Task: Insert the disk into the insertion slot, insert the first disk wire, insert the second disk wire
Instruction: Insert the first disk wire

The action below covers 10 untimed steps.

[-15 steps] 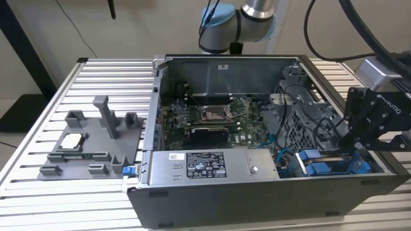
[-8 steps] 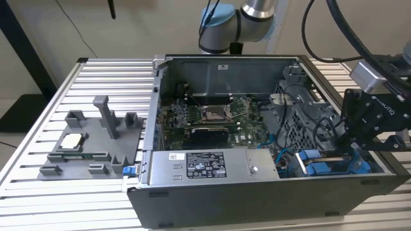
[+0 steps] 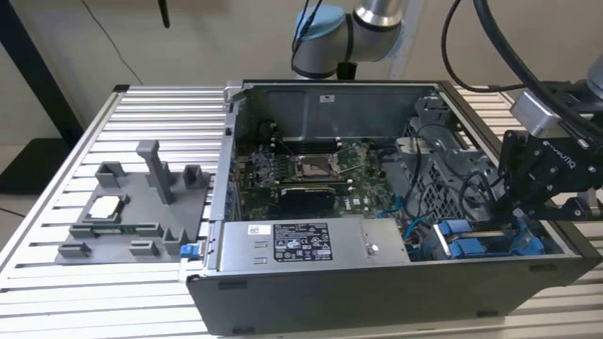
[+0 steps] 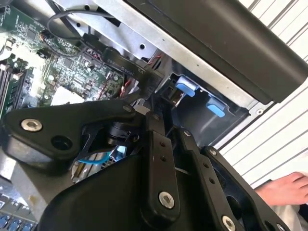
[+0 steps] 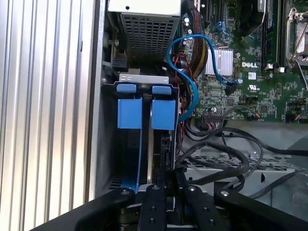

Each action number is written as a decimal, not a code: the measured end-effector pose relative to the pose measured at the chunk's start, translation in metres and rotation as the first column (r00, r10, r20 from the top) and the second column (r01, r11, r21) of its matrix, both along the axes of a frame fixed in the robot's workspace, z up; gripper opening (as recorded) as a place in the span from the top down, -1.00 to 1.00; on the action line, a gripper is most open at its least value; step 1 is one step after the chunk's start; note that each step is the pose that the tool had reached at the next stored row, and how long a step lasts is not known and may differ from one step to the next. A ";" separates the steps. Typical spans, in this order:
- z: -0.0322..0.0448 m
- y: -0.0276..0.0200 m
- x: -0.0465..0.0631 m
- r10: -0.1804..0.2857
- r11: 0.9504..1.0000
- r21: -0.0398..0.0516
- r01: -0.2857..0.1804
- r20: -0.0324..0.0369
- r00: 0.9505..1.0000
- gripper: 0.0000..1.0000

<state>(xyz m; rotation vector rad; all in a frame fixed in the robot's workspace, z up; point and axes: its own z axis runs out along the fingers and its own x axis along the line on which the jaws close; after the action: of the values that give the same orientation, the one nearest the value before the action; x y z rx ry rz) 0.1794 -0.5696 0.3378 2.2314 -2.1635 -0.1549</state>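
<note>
Two blue tabs stand side by side at the mouth of the drive bay, in the corner of the open computer case toward the exterior view's right. The disk seems to sit on edge in that bay in its blue frame, though how deeply it is seated cannot be told. The end effector hangs right over the bay, in line with the disk; whether it is clenched on the frame or released cannot be told. The disk is probably stiff, dense and heavy for its size, and sensitive to knocks. The firm blue frame therefore looks the safest place to take hold, rather than the flat faces. The case also holds a circuit board, a power-supply box, black cables and a looping blue cable. On the tabletop beside the case, a grey tray carries a small pale part.
</note>
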 end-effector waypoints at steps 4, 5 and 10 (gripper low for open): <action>-0.0023 0.0000 0.000 0.000 1.000 0.000 0.000 0.000 1.000 0.62; -0.0039 0.0000 0.000 0.000 1.000 -0.001 0.000 0.000 1.000 0.62; -0.0069 0.0000 0.000 0.000 1.000 0.000 0.000 0.000 1.000 0.60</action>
<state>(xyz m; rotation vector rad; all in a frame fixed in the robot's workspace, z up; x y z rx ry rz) 0.1799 -0.5696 0.3309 2.2315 -2.1639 -0.1552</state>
